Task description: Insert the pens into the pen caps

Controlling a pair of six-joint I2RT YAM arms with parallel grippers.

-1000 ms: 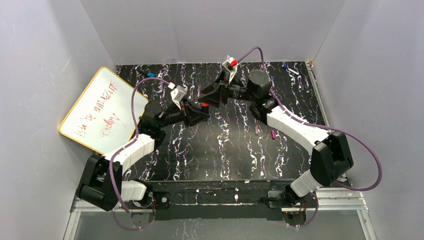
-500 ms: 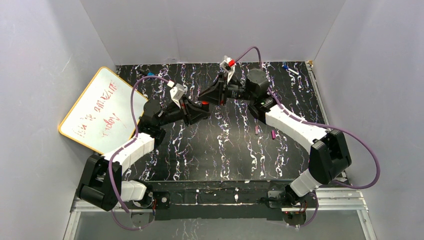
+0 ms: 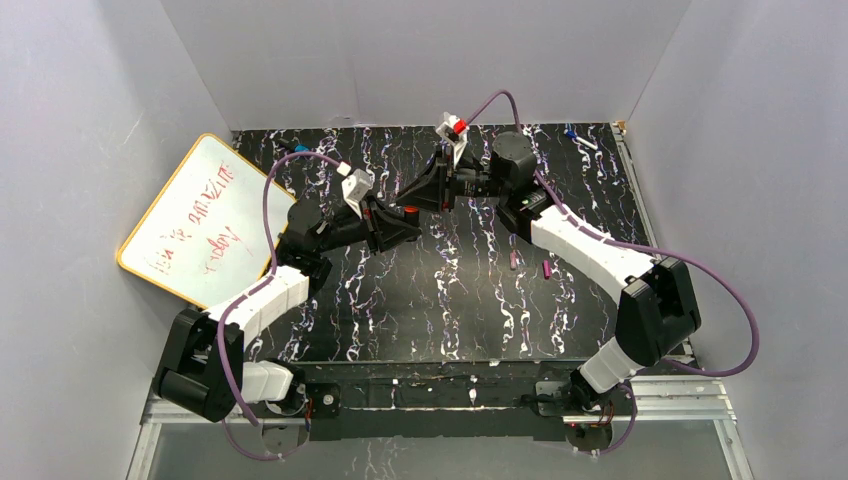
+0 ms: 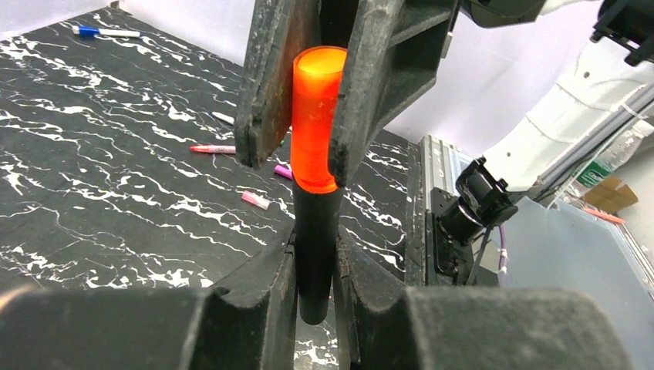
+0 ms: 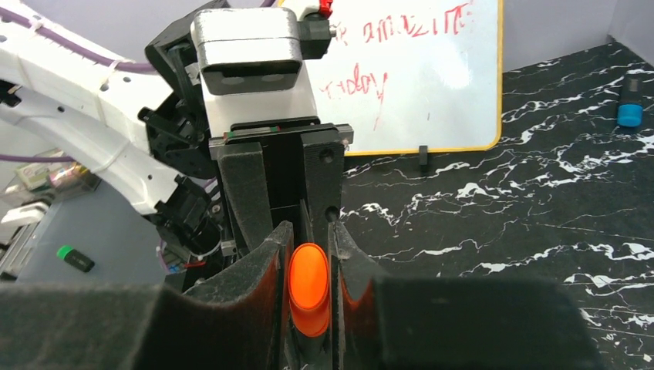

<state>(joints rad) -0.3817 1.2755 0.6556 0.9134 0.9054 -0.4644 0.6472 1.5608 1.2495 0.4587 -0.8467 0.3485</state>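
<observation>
A black pen (image 4: pixel 316 247) stands upright between the jaws of my left gripper (image 4: pixel 315 258), which is shut on its barrel. A red-orange pen cap (image 4: pixel 315 116) sits on the pen's upper end. My right gripper (image 5: pixel 308 258) is shut on that cap (image 5: pixel 308 289), one finger (image 4: pixel 266 85) on each side. In the top view the two grippers meet tip to tip above the middle back of the table, left gripper (image 3: pixel 398 225) below right gripper (image 3: pixel 408 197), with a speck of the cap (image 3: pixel 410 211) between them. A pink pen (image 4: pixel 214 149) and magenta caps (image 4: pixel 256 200) lie on the table.
A whiteboard (image 3: pixel 195 220) with red writing leans at the left wall. Two small magenta pieces (image 3: pixel 514 260) (image 3: pixel 547 268) lie right of centre. A blue-capped marker (image 3: pixel 578 138) lies at the back right, another blue-tipped one (image 3: pixel 300 148) at the back left.
The right gripper's jaws have shut on the red-orange cap. Both grippers have barely moved.
</observation>
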